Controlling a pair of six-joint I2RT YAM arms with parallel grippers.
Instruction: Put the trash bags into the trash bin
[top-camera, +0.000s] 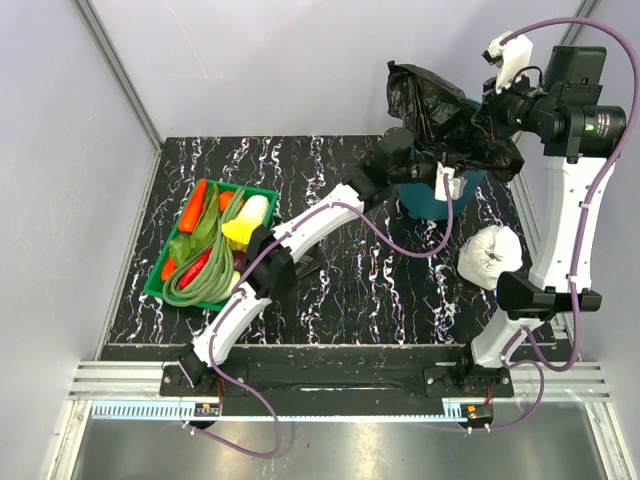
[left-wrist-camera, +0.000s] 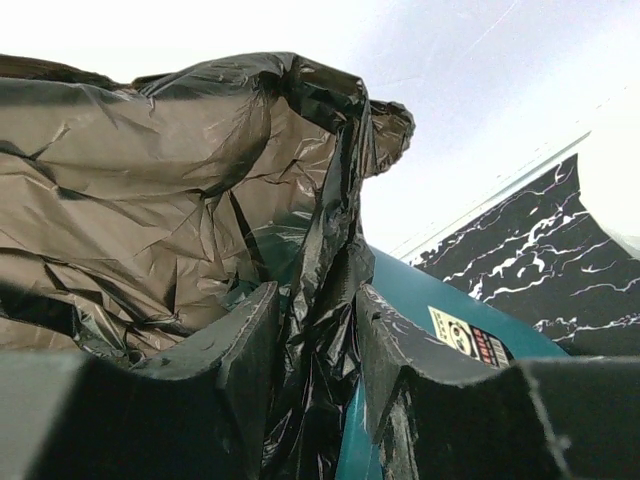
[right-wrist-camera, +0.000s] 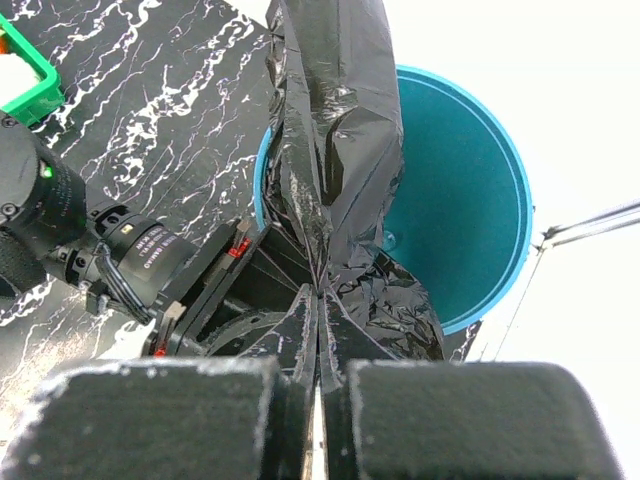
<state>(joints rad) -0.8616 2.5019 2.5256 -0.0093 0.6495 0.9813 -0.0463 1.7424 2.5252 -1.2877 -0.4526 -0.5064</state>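
Above the trash bin (top-camera: 415, 200), the right gripper (right-wrist-camera: 318, 305) is clamped tight on a pleat of the large trash bag (top-camera: 435, 105), which hangs over the bin's mouth with its lower folds at the near rim. The left gripper (left-wrist-camera: 315, 315) straddles a bunched fold there; whether it truly pinches the film I cannot tell. To do this well, I'd get both holds sure, then feed the film downward past the rim (thin plastic slips and billows), letting go only once it sits low. The bag hides the bin's floor, and a small white bundle lies on the table beside the bin
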